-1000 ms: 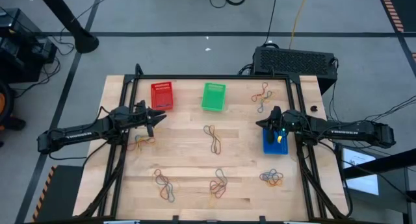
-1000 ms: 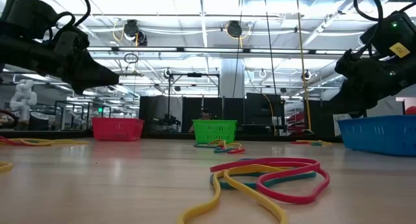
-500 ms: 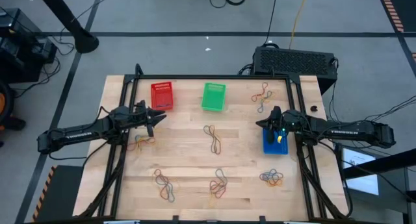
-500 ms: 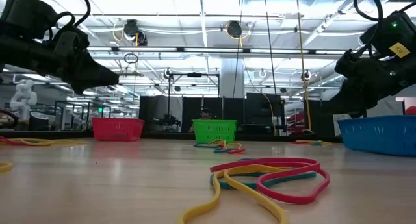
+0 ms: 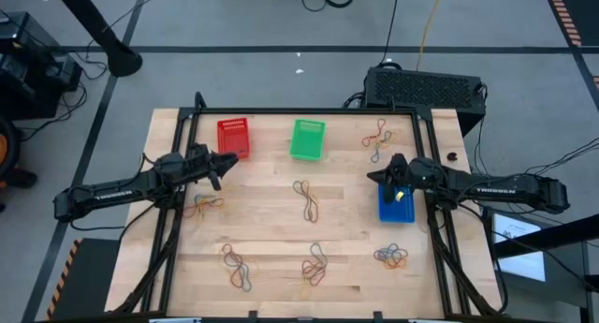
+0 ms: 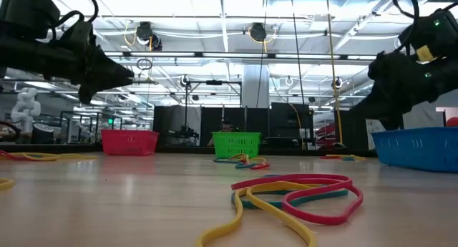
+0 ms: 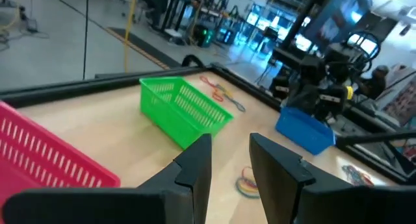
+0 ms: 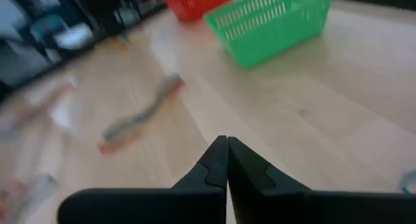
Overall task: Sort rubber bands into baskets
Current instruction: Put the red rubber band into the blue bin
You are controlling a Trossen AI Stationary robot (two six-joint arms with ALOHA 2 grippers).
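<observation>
Three baskets stand on the counter (image 5: pixel 271 239), and I place everything by the green basket (image 5: pixel 307 139) at its far edge. The red basket (image 5: pixel 233 137) is just to its left; the blue basket (image 5: pixel 395 204) is nearer and to its right, well apart. The red and green ones look empty from above. The blue one looks empty too, though it is partly hidden under the right arm.

The bands lie in tangled piles: one pile (image 5: pixel 377 133) right of the green basket, a second pile (image 5: pixel 306 200) straight in front of it, a third pile (image 5: pixel 204 206) in front of the red basket, and three more along the near edge. In the low view the nearest tangle (image 6: pixel 297 192) shows red, yellow and blue-grey loops interlocked.

They should be very light, limp and stretchy, slightly grippy on wood. Pinching a raised arc of a single loop seems best; a deep bite will likely lift neighbours too.

The left gripper (image 7: pixel 229 160) hangs by the red basket, fingers parted and empty. The right gripper (image 8: pixel 226 160) hovers at the blue basket's far edge, fingers pressed together with nothing visible between them.
</observation>
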